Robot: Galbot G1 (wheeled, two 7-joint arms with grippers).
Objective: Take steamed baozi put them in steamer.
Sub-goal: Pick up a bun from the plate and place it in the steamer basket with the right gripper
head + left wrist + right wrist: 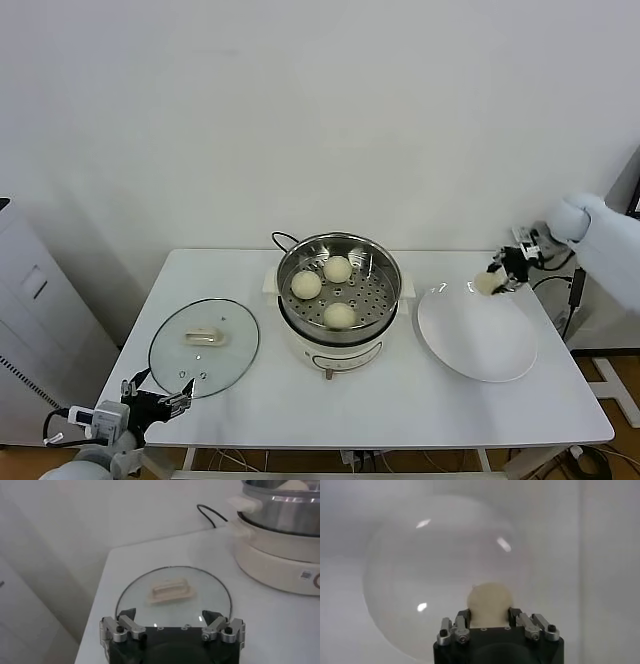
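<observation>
Baozi work sits on a white tabletop against a plain white wall. One steamer holds three buns; one plate lies beside it. The right claw grips the fourth baozi above the plate's rim. The left claw hangs open near the glass lid.

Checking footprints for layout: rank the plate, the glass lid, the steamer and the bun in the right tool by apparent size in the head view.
1. steamer, clearly the largest
2. plate
3. glass lid, slightly smaller
4. bun in the right tool, by far smallest
</observation>
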